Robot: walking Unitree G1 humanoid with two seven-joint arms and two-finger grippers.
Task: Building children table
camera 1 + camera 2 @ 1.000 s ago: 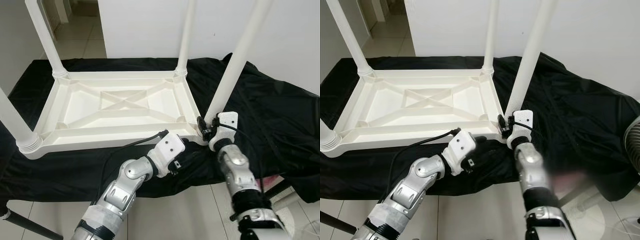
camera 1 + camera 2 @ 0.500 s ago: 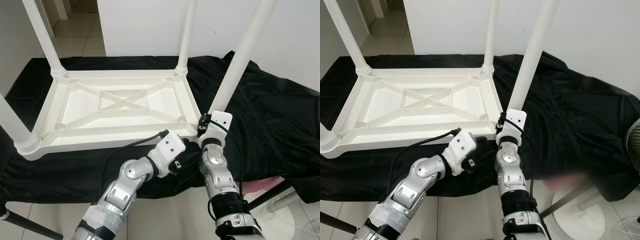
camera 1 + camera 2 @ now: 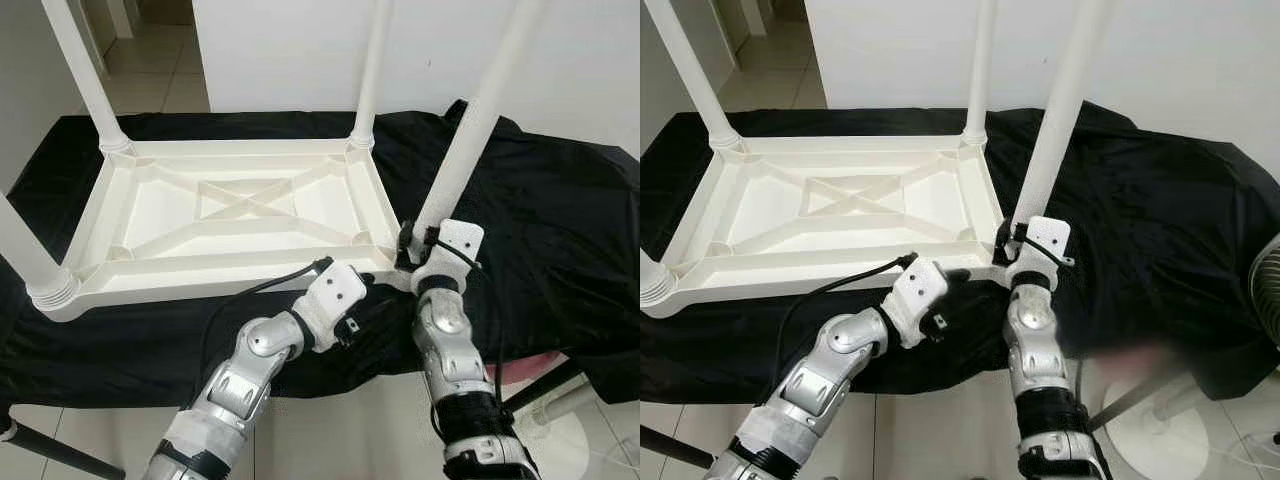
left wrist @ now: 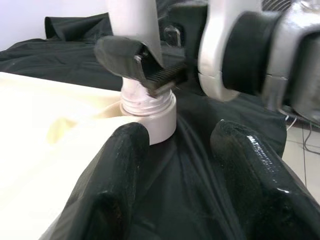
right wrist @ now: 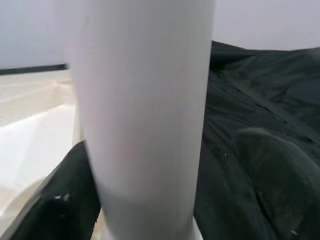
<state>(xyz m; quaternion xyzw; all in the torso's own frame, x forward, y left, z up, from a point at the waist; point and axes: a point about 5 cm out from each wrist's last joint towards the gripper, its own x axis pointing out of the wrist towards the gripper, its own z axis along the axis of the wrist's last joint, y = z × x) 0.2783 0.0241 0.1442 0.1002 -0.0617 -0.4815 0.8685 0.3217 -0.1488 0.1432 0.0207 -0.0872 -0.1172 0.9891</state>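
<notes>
An upside-down white plastic table lies on a black cloth. Three legs stand in its corner sockets: far left, far right and near left. The fourth leg rises tilted from the near right corner, its threaded end in the socket collar. My right gripper is open around this leg just above the collar, one finger across it. My left gripper is open, low over the cloth just in front of that corner, with nothing between its fingers.
A white wall stands close behind the table. Tiled floor lies in front of the cloth, which hangs over the near edge. A white round stand base is at the bottom right, and a black pole at the bottom left.
My right forearm swung left and then partly back to the right with the fingers open around the leg, whose tilt shifted slightly. The left gripper has stayed by the corner.
</notes>
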